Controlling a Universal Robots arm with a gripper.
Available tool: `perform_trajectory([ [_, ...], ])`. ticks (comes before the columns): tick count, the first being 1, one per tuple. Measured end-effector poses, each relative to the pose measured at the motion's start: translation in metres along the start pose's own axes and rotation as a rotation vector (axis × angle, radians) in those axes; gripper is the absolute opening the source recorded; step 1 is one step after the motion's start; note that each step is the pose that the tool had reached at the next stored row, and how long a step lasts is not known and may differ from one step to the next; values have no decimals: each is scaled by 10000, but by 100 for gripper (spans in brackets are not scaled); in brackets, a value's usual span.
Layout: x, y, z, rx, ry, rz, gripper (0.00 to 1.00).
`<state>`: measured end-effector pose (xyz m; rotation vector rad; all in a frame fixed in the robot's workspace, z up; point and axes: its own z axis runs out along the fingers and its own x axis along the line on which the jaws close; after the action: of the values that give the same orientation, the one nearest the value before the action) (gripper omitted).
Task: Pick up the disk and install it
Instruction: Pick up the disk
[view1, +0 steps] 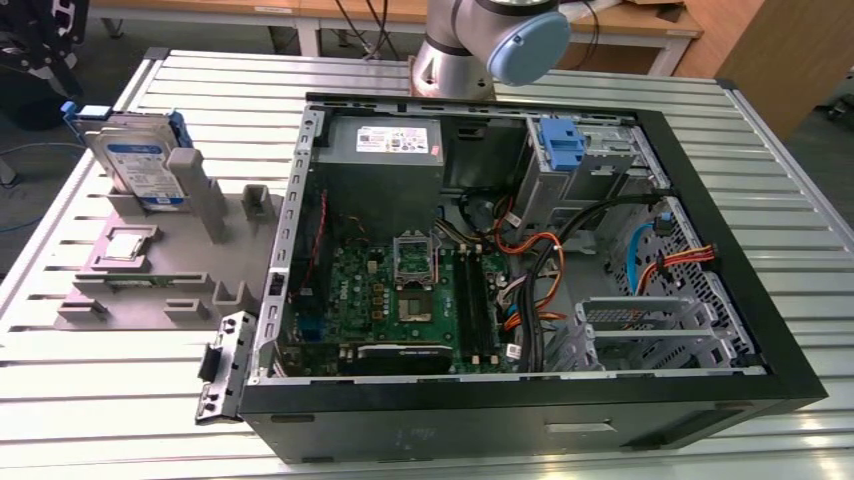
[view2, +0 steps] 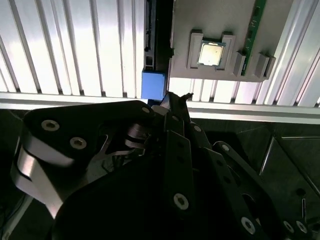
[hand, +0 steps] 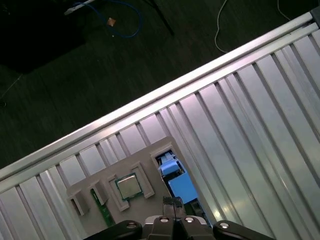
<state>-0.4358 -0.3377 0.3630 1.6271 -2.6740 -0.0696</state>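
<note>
Nothing readable here: the disk (view1: 140, 165), standing just ahead of the claw (hand: 172, 202), wears a white-and-blue label (view1: 147, 178), print too small to make out; well away from the claw, the white sticker (view1: 396, 138) on the power supply (view1: 374, 175), same story, no legible word or number

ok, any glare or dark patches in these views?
Second wrist view: table slats glare near white, gripper almost black in shadow. First wrist view: floor dark, slats unevenly lit. Exterior view: even light on the disk, computer case shaded inside.
</note>
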Motion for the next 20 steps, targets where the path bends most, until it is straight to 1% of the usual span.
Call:
perform_trajectory([
  [5, 0, 1, 0, -11, 34, -752, 10],
  [8, 0, 0, 0, -15, 44, -1012, 10],
  [20, 0, 0, 0, -15, 47, -1075, 10],
])
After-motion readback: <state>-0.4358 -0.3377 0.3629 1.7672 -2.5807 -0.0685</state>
